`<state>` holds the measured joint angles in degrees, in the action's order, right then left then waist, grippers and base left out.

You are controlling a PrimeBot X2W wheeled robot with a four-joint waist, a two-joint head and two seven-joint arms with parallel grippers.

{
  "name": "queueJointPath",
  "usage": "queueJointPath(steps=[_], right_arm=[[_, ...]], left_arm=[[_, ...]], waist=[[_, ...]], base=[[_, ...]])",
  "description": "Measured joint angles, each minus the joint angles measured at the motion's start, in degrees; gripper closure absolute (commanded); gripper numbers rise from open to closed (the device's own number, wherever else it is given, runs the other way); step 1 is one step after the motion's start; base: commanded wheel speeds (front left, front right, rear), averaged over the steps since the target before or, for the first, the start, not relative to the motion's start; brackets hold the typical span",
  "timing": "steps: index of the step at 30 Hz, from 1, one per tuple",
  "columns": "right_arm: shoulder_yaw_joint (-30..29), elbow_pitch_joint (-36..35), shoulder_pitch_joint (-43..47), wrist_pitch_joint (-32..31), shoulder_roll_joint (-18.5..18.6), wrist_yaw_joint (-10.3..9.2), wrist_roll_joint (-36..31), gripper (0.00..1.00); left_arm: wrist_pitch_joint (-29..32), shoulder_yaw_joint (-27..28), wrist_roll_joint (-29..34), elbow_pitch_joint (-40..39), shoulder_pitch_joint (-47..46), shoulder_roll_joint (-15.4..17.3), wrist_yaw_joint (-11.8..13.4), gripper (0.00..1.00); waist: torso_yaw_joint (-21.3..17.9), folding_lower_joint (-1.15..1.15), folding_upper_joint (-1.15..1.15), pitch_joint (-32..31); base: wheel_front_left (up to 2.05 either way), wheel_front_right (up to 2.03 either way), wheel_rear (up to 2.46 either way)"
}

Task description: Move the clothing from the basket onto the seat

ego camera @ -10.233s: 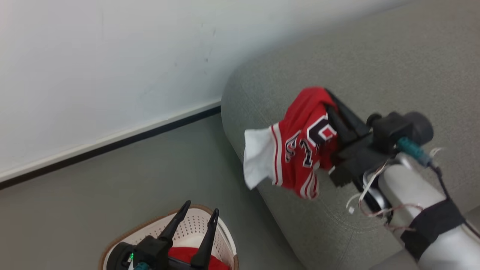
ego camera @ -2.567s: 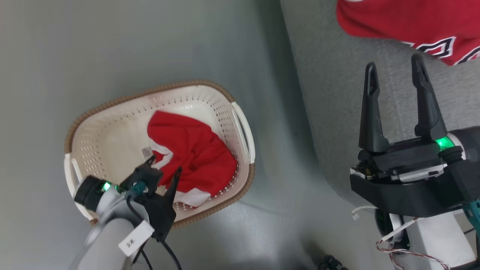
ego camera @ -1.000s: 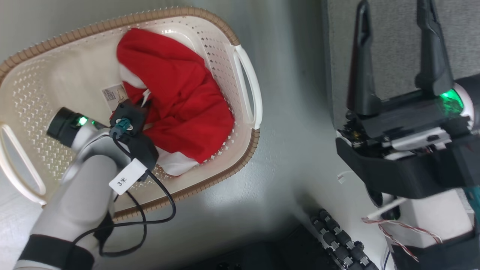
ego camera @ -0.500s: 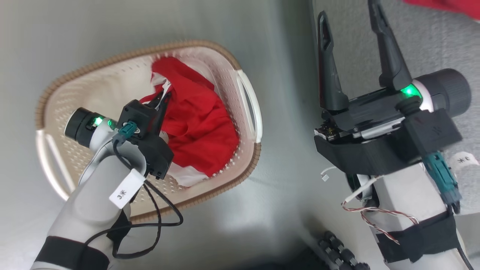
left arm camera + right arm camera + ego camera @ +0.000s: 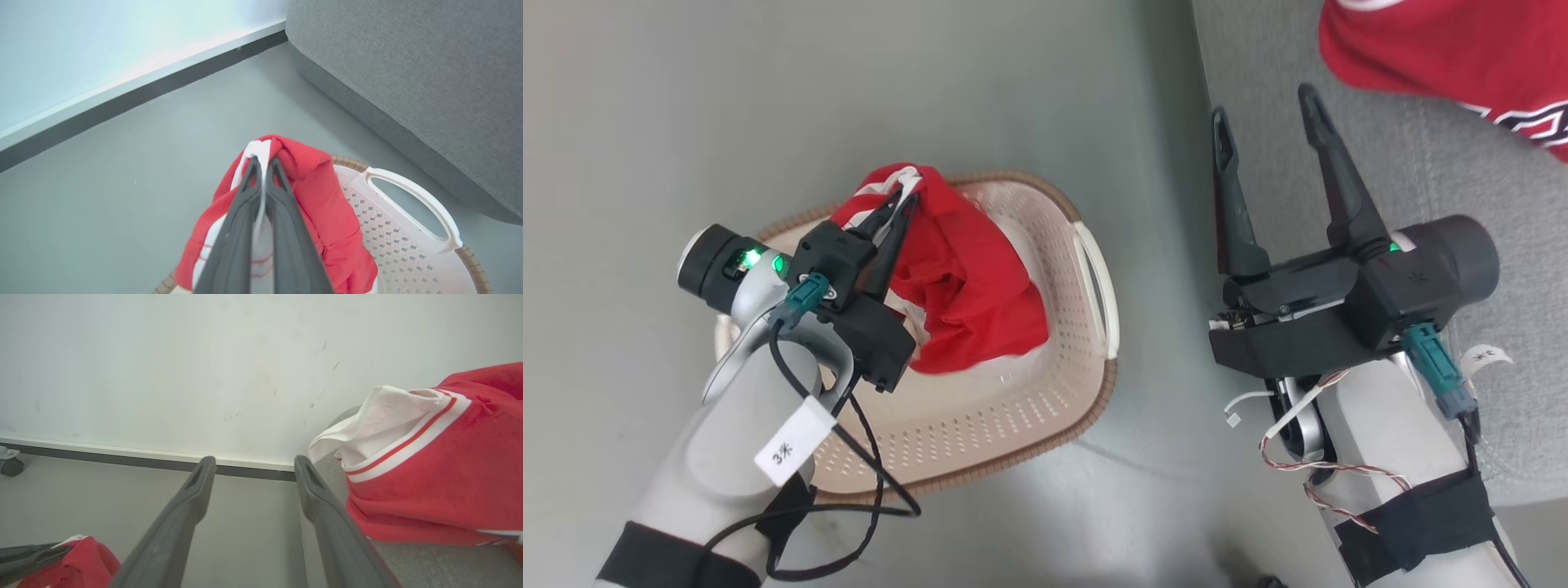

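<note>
Clothing means two red pieces with white trim. One red piece (image 5: pixel 964 278) hangs from the left gripper (image 5: pixel 907 196), whose two dark fingers are pinched tight together on a white and red fold at its top. The rest of that piece droops down into the basket (image 5: pixel 1045 437), which sits on the grey floor (image 5: pixel 768 98) on the left. I cannot tell if the cloth touches the bottom of the basket. The other red piece (image 5: pixel 1445 49) lies on the seat (image 5: pixel 1445 163), far off to the right. It has a white cuff (image 5: pixel 380 428) with red stripes. A strip of bare floor lies between the basket and the seat, and the basket's white handle (image 5: pixel 1098 278) faces that strip. The right gripper (image 5: pixel 1263 102) hangs over the seat's left edge, between the basket and the piece on the seat. Its fingers are wide apart with nothing in them. A black cable (image 5: pixel 880 486) loops off the left arm, and a white tag (image 5: pixel 784 452) hangs there too. Past the basket, a pale wall (image 5: pixel 81 49) meets the floor along a dark strip (image 5: pixel 143 96). A small grey wheel (image 5: pixel 10 465) stands on the floor by the wall.
</note>
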<state>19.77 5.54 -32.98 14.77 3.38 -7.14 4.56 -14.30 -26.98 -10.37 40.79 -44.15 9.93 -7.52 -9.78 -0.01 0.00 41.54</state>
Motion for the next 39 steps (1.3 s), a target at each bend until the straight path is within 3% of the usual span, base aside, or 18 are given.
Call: queueJointPath(steps=[9,24,34,39], right_arm=[[-0.02,5.63,1.03,-0.01,0.05,1.24,1.57,0.00],[-1.35,12.41,2.96,-0.04,0.91,4.36,3.93,0.00],[-0.43,17.45,4.34,-0.05,1.92,7.99,4.53,0.00],[1.58,20.80,4.33,-0.05,1.96,11.05,4.82,0.00]], left_arm=[[-0.01,-2.98,-1.18,-6.39,1.27,2.43,-0.03,1.00],[-0.01,0.05,-7.47,-11.35,2.41,3.39,-0.03,1.00],[0.00,0.25,-9.90,-11.31,3.70,2.58,-0.03,1.00],[0.88,-0.67,-10.50,-10.17,4.02,0.62,-0.03,1.00]], waist=[[2.02,0.00,0.00,-7.25],[3.63,0.00,0.00,-18.67],[4.49,0.00,0.00,-26.76],[5.24,0.00,-0.01,-31.56]], base=[[0.00,0.00,0.00],[0.00,0.00,0.00],[0.00,0.00,0.00],[0.00,0.00,0.00]])
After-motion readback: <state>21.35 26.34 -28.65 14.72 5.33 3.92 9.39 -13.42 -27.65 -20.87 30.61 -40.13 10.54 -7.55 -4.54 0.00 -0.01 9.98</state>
